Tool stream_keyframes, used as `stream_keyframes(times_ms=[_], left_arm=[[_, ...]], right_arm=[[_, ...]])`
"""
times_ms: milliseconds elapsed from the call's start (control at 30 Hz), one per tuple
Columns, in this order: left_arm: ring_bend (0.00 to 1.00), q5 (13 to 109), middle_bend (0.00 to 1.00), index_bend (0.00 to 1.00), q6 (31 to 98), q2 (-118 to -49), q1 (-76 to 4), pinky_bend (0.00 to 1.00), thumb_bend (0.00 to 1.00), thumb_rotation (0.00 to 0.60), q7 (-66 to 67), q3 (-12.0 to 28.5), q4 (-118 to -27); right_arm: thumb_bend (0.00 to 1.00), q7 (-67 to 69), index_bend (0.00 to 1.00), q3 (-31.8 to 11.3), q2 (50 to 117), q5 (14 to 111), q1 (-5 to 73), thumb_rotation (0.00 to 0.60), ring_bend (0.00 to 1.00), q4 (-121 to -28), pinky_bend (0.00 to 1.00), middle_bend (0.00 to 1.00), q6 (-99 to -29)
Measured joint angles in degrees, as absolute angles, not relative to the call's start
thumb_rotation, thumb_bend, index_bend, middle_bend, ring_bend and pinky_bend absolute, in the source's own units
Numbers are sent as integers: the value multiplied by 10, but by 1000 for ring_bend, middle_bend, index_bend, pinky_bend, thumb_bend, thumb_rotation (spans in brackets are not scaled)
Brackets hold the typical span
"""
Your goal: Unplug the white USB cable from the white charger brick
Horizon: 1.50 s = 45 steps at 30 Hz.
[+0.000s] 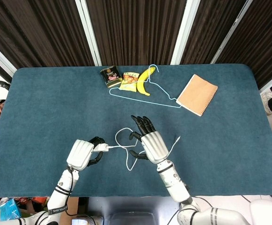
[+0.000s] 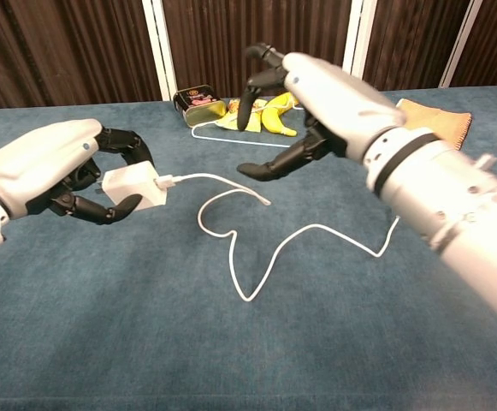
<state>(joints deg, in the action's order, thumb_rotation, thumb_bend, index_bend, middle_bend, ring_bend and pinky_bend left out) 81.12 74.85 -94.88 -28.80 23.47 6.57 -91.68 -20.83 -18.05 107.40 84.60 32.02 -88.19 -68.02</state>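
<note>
Charger brick [image 2: 134,188], a small white rounded block, sits clamped in the left hand [image 2: 56,171] near the table's [image 1: 42,103] front left, lifted off the blue felt-like surface. Its thin white cable [image 2: 257,248] is plugged in and trails right in loose curves across the table. The right hand [image 2: 316,103] hovers over the cable, dark fingers spread, holding nothing. At the far edge lie a banana [image 1: 145,79], a wire hanger [image 1: 161,93] and a spiral notebook [image 1: 197,94].
</note>
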Motion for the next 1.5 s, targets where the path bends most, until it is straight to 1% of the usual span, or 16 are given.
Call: stream_keyframes(times_ms=[233,500,1233,1500], left_arm=[[1000,809,753,755,750,-963,-290,1000,570,600,259,70,-924],[1000,811,754,755,750,-969,-291,1000,570,600,279,69,-933],[1000,818,758,754,753,-971,-289,1000,572,600,301,69,-952],[1000,821,760,754,753,-969,-288,1000,572,600,302,68,-957]], right_arm=[[328,-210,624,-184,1115,827,345,600,0,-841,0,133,-680],[367,-181,668,-186,1153,817,365,600,0,-805,0,156,-690],[374,-177,684,-177,1186,790,387,600,0,-782,0,170,-691],[409,-177,691,-176,1195,787,395,600,0,-777,0,175,-693]])
